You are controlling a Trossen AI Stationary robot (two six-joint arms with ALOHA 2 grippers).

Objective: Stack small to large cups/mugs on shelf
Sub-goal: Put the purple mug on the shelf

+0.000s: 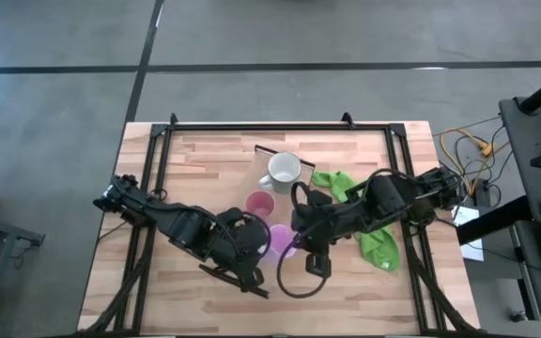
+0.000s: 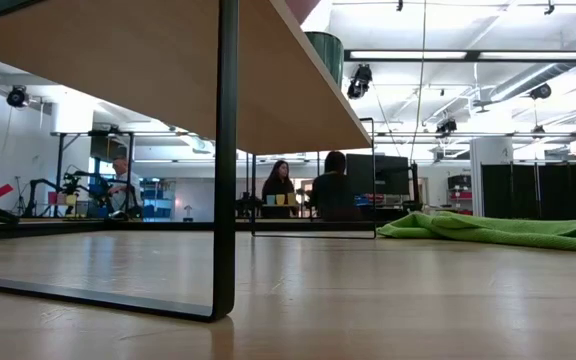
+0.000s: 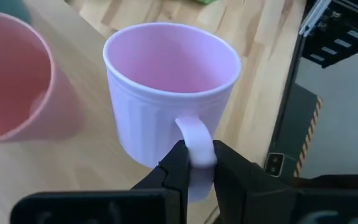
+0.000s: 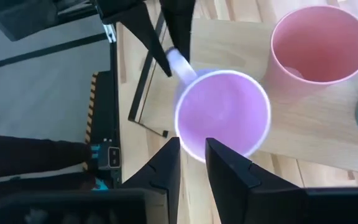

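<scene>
The lilac-pink mug (image 1: 282, 239) (image 3: 166, 68) (image 4: 222, 112) is tilted near one short end of the light-wood shelf (image 4: 229, 43) (image 2: 168, 60). The salmon-pink cup (image 1: 259, 204) (image 4: 319, 43) stands beside it. The pale grey-white mug (image 1: 285, 169) stands farther along. My left gripper (image 1: 256, 246) (image 3: 197, 168) is shut on the lilac mug's handle. My right gripper (image 1: 299, 242) (image 4: 193, 155) hovers narrowly open over the rim on the side away from the handle. I cannot tell whether it touches. My left gripper pinches the lilac mug's handle (image 3: 196, 146) between its two fingers, pointing steeply down, from the table's left. The fingers (image 3: 176, 171) sit on either side of the handle loop. The mug is tilted. Whether its base rests on the shelf I cannot tell.
A green cloth (image 1: 378, 239) (image 2: 498, 228) lies on the table to the right of the shelf. The shelf is raised on thin black legs (image 2: 226, 170). A black frame borders the table (image 1: 280, 127). People sit far back in the room (image 2: 308, 190).
</scene>
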